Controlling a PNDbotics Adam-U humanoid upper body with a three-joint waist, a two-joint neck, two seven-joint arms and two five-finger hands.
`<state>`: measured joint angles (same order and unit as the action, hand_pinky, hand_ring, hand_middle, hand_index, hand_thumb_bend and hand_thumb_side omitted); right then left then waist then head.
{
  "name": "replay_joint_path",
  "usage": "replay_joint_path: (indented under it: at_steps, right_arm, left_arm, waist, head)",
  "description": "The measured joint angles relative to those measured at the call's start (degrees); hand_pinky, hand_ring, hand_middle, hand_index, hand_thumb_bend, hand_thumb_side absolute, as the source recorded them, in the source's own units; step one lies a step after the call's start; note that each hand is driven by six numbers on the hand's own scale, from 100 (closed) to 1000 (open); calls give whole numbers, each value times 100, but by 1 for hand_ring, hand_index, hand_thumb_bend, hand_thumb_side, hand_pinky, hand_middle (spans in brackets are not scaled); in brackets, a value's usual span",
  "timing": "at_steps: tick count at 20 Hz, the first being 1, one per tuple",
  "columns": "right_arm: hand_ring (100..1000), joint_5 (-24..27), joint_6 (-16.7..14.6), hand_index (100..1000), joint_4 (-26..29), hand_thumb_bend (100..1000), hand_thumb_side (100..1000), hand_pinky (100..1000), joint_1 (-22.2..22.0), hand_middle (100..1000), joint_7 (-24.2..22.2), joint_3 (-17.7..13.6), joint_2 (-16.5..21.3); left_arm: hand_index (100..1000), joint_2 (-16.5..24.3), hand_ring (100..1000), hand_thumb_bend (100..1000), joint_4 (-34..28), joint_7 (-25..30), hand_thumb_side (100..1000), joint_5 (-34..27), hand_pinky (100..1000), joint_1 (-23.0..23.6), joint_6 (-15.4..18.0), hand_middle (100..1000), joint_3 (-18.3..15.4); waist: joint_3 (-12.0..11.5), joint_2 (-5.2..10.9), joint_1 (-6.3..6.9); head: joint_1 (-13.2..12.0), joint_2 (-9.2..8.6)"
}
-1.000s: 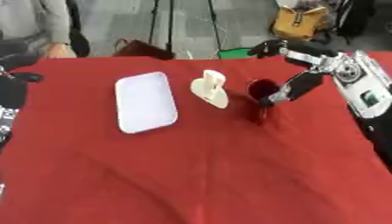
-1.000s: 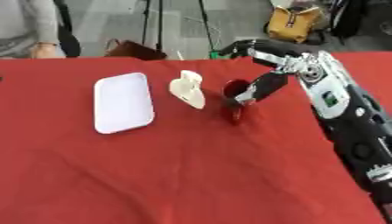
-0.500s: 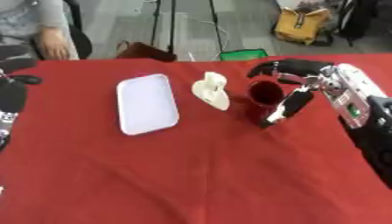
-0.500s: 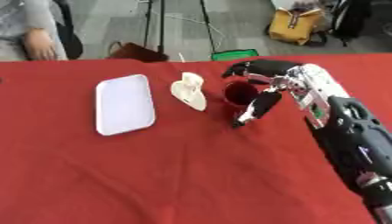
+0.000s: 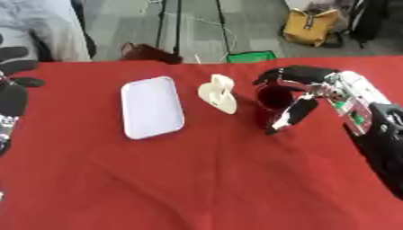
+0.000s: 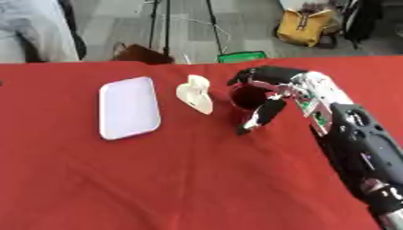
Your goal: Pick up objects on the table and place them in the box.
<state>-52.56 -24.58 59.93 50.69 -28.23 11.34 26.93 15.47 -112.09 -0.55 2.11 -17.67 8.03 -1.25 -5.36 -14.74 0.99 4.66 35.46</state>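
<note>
A dark red cup (image 5: 272, 98) stands upright on the red table (image 5: 197, 179), right of centre. My right hand (image 5: 316, 86) reaches it from the right: its fingers (image 5: 288, 72) arch over the cup's far side, and the thumb (image 5: 289, 117) points down along its near right side. The hand is spread about the cup, not closed on it. A cream-coloured curved object (image 5: 218, 93) lies just left of the cup. Further left lies a flat white rectangular box (image 5: 151, 107). My left hand (image 5: 12, 92) rests open at the left edge, fingers up.
Beyond the table's far edge are stand legs, a brown bag (image 5: 148, 52), a green item (image 5: 250, 56) and a yellow backpack (image 5: 311, 28). A person's grey sleeve (image 5: 39, 27) shows at the top left.
My right hand has come down and closer around the cup, its thumb now lower beside it. The cup, cream object and white box have stayed put; the view shifted slightly.
</note>
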Motion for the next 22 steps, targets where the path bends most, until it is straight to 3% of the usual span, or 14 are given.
replay_joint_path:
  at_steps: [5, 6, 7, 8, 11, 12, 22]
  right_arm:
    - [762, -4, -4, 937, -50, 769, 482, 679, -2, 885, 19, 1, -8]
    - [711, -2, -6, 933, -53, 730, 439, 592, -1, 877, 27, 1, -12]
    - [711, 5, -6, 933, -53, 730, 439, 592, 2, 877, 36, 0, -16]
    - [684, 17, 0, 931, -53, 713, 424, 533, 3, 871, 46, -1, -17]
    - [682, 72, 21, 931, -35, 712, 422, 527, 4, 870, 67, -2, -19]
    - [653, 79, 29, 926, -35, 679, 429, 466, 2, 858, 71, -2, -19]
    - [636, 495, 49, 923, 403, 669, 467, 442, -2, 843, 108, 3, 28]
  left_arm:
    - [936, -40, 762, 610, 0, 0, 608, 0, 666, 0, 0, 754, 0]
    - [936, -41, 762, 609, 0, 0, 608, 0, 666, 0, 0, 754, 0]
    - [936, -41, 762, 609, 0, 0, 608, 0, 666, 0, 0, 754, 0]
    - [936, -41, 762, 609, 0, 0, 609, 0, 666, 0, 0, 754, 0]
    - [936, -41, 762, 609, 0, 0, 609, 0, 666, 0, 0, 754, 0]
    - [936, -41, 762, 609, 0, 0, 609, 0, 665, 0, 0, 754, 0]
    - [936, -42, 762, 612, 1, 0, 606, 0, 665, 0, 0, 754, 0]
  waist:
    - [-2, 0, 12]
    - [-2, 0, 13]
    - [-2, 0, 13]
    - [-2, 0, 12]
    - [0, 0, 12]
    - [0, 0, 12]
    - [16, 1, -9]
  head:
    - [0, -21]
    - [0, -21]
    - [0, -22]
    - [0, -22]
    - [0, -22]
    - [0, -22]
    - [-2, -25]
